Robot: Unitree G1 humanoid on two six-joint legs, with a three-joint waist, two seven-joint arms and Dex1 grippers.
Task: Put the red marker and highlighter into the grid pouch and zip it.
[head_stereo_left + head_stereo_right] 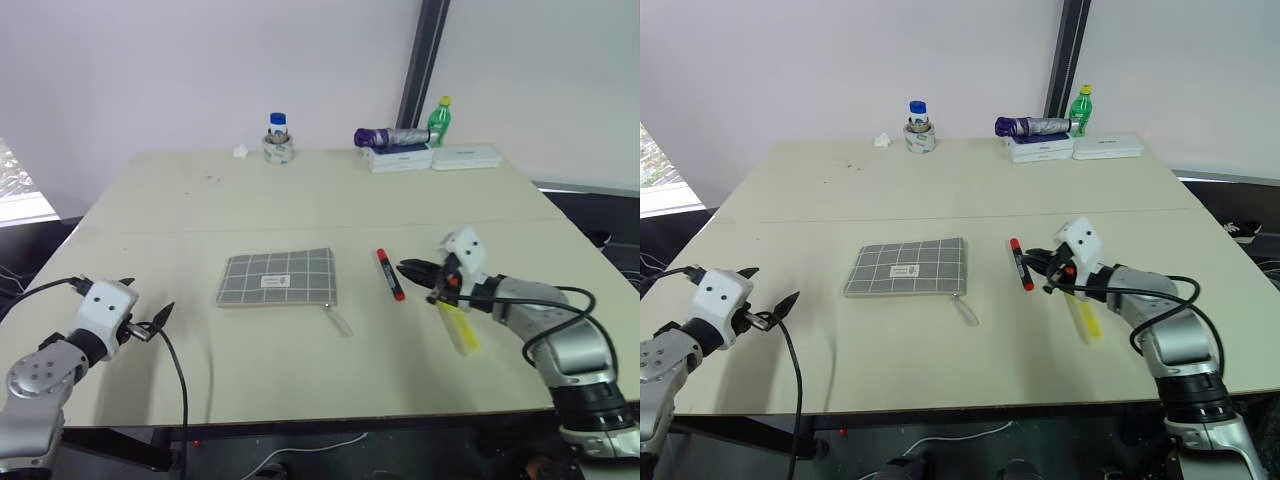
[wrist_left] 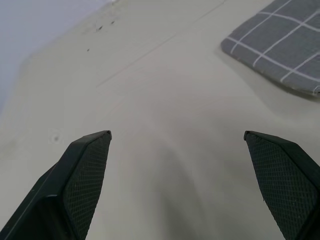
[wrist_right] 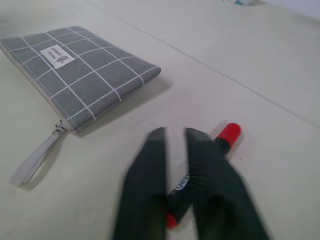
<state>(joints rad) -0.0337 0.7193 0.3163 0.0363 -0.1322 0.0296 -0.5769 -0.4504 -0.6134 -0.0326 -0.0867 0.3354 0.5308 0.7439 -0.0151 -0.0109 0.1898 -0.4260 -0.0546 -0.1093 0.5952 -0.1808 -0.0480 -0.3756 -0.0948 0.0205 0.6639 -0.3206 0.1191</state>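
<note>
From the head camera, over a pale table (image 1: 300,200): grid pouch (image 1: 277,278) lying flat near the middle, label up, zipper pull (image 1: 338,320) trailing toward the near edge. Red marker (image 1: 389,273) just to the right of the pouch, apart from it, lying roughly front to back. Highlighter (image 1: 458,326) further right, close to the near edge, partly under the right arm. Right gripper (image 1: 418,272) low over the table just beside the marker, fingers nearly together, holding nothing that can be made out. Left gripper (image 1: 148,312) near the near-left corner, fingers spread wide, empty. Along the far edge: a small bottle on a tape roll (image 1: 278,139), a folded umbrella (image 1: 392,137), a green bottle (image 1: 438,122), flat white boxes (image 1: 432,157).

From the left wrist: both fingers (image 2: 82,182) far apart over bare table, one corner of the pouch (image 2: 282,45) beyond them.

From the right wrist: fingers (image 3: 150,190) blurred, only a narrow gap between them, marker (image 3: 227,135) lying on the table just behind them; cannot tell whether touching. Pouch (image 3: 80,75) beyond, with its pull (image 3: 35,160).
</note>
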